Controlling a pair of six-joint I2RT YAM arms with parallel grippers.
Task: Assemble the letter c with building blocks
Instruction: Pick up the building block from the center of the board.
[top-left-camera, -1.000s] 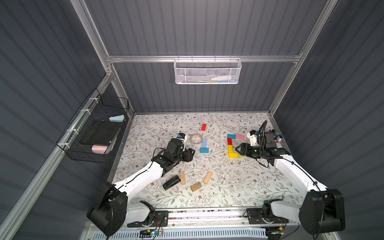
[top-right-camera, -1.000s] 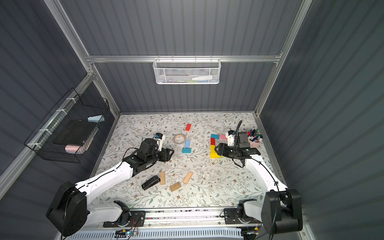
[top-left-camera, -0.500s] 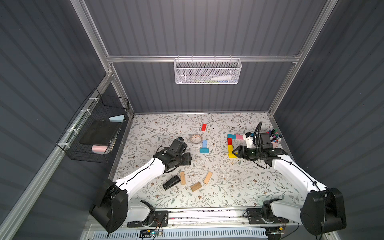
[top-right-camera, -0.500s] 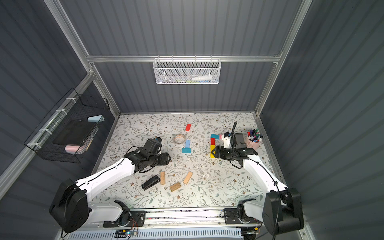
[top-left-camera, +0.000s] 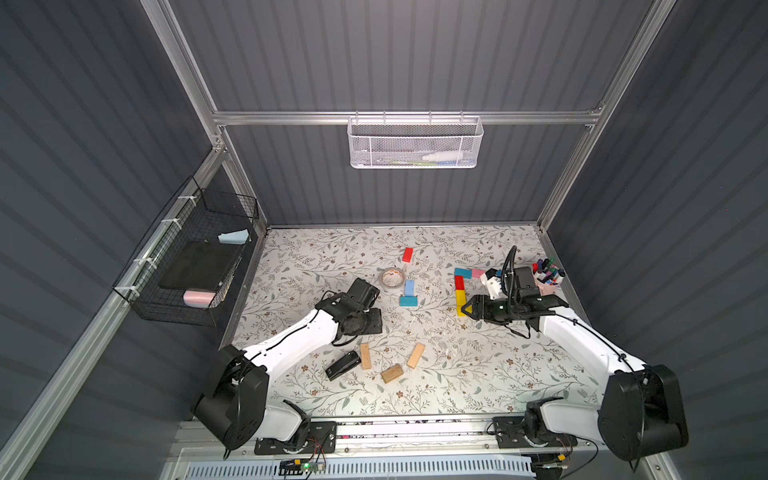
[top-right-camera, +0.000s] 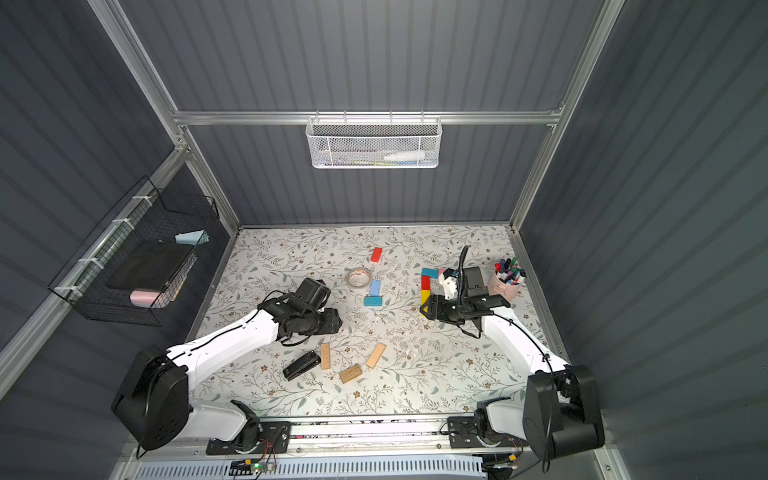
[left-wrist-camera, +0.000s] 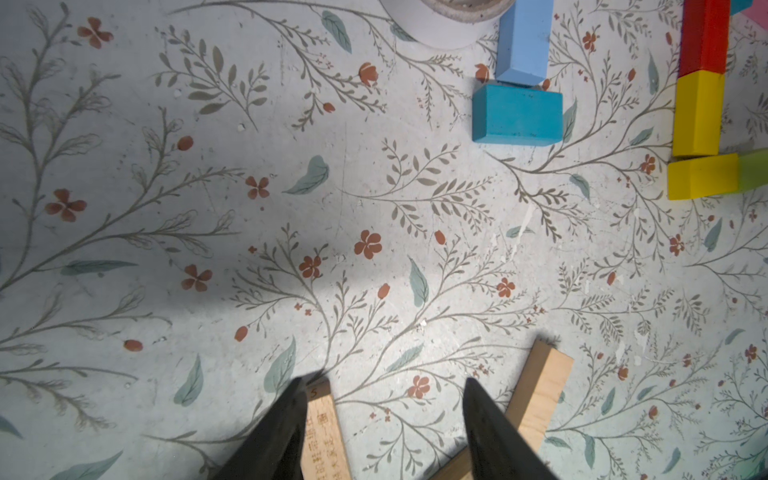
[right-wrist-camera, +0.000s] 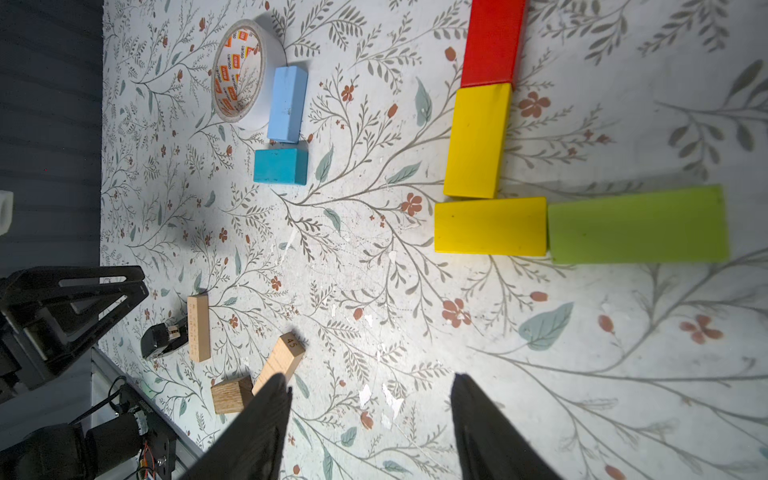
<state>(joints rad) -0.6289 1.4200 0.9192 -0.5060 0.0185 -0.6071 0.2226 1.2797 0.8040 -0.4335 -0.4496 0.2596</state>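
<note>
Blocks spread over floral counter (top-left-camera: 478, 374), none held.

Partial C near right arm:
- Top row: teal top block (top-left-camera: 462, 272) and pink block (top-left-camera: 478, 273), side by side.
- Back: red column block (right-wrist-camera: 492, 41) end to end with yellow column block (right-wrist-camera: 478, 139).
- Bottom row: yellow bottom block (right-wrist-camera: 490, 224) end to end with lime block (right-wrist-camera: 638, 224), at a right angle to the column.

Loose pieces mid-counter:
- Light blue block (top-left-camera: 409, 286), one end against loose teal block (top-left-camera: 408, 301), long side against tape roll (top-left-camera: 392, 277).
- Loose red block (top-left-camera: 407, 254) alone, farther back.

Near front edge:
- Long tan block (top-left-camera: 365, 355) just beside stapler (top-left-camera: 342, 365).
- Angled tan block (top-left-camera: 416, 355), with short tan block (top-left-camera: 392, 372) just beside its near end.

Left gripper (left-wrist-camera: 386, 382) spread, counter and parts of two tan blocks showing in the gap. Ends of two tan blocks partly hidden behind fingers; contact impossible to tell.

Right gripper (right-wrist-camera: 370, 378) spread too, empty, near yellow bottom block but apart from it.

Pen cup (top-left-camera: 547, 279) behind right arm.
</note>
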